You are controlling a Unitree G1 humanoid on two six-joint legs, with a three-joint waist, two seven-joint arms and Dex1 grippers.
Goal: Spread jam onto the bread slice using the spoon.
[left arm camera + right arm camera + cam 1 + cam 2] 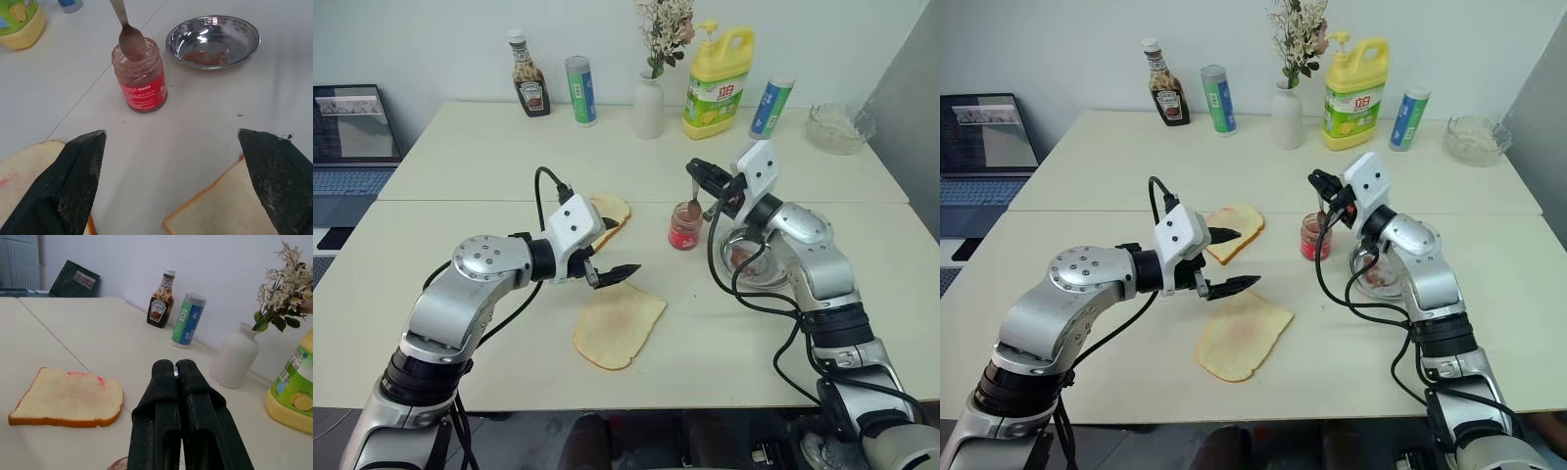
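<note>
Right gripper [1316,182]: clenched on spoon [130,40], bowl in jam [141,78] jar.
Left gripper [610,258]: released, over bread slice [619,325].
Risk: unsteadied jar tips when spoon lifts.

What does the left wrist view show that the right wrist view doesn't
Left wrist: the spoon with its bowl at the mouth of the jam jar, the steel dish, and a corner of the bread slice between open fingers. Right wrist: the sauce bottle, blue-green canister, white vase and laptop, past the shut right gripper. Both: the smaller slice, yellow bottle, table.
</note>
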